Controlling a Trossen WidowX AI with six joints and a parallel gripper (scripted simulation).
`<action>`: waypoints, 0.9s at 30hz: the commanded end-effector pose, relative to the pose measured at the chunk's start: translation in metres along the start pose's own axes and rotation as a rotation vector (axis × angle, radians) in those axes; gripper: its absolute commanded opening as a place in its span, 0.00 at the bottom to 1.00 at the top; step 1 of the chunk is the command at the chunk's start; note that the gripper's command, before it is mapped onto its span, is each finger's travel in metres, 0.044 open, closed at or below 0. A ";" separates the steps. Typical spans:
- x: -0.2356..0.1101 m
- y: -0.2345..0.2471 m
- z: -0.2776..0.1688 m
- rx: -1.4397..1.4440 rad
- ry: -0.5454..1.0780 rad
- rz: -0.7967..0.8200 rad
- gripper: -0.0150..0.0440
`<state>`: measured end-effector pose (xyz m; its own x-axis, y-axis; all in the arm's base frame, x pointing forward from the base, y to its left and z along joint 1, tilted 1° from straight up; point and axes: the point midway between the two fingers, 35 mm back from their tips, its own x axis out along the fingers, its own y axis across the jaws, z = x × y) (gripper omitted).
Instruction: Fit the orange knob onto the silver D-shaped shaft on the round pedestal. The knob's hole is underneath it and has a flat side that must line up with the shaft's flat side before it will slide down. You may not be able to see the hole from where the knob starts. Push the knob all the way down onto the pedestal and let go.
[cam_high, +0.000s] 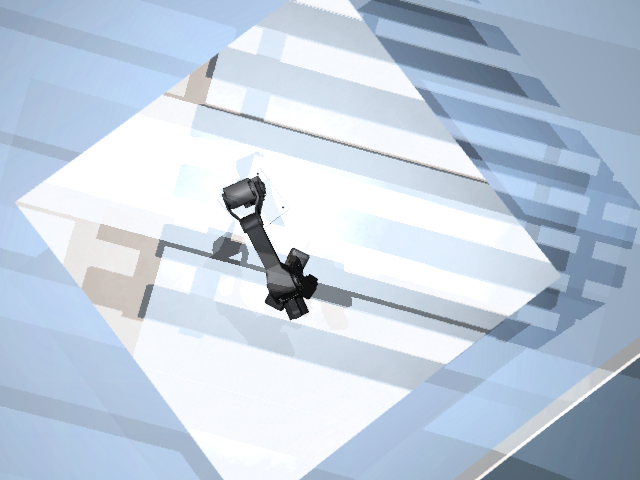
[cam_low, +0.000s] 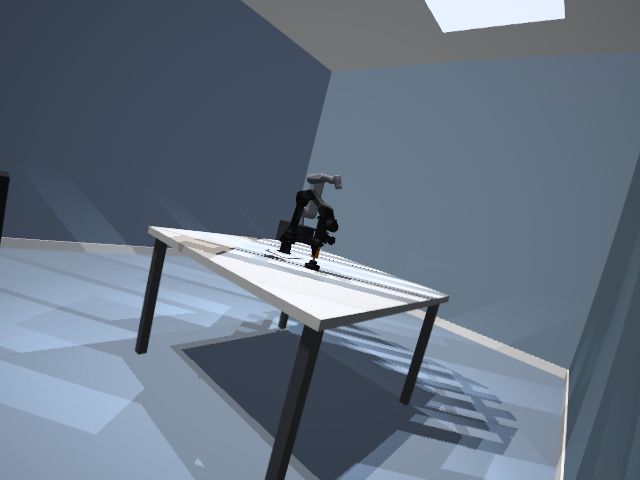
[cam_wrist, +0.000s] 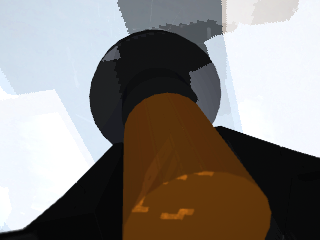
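Fingers of your gripper (cam_wrist: 200, 200) are clamped on the orange knob (cam_wrist: 185, 165), which points straight down, its long axis in line with the dark round pedestal (cam_wrist: 155, 85) directly beneath it. From the side, the knob (cam_low: 315, 251) hangs just above the pedestal (cam_low: 312, 265) on the table (cam_low: 320, 299). You cannot see the shaft or its flat; the knob's lower end hides them. Whether the flats match cannot be told, so judge rotation before you press down.

Bare, windowless test room: blue-grey walls, one ceiling light panel (cam_low: 495, 13), a lone dark-legged table (cam_low: 330, 302)
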<state>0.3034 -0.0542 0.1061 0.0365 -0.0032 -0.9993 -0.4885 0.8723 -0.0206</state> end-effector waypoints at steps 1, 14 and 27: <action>-0.004 -0.001 0.001 0.012 -0.003 -0.002 0.25; -0.001 0.000 0.001 0.213 -0.003 -0.002 0.25; 0.001 0.000 0.001 0.213 -0.003 -0.002 0.25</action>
<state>0.3039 -0.0538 0.1053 0.0359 -0.0030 -0.9994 -0.2975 0.9546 -0.0136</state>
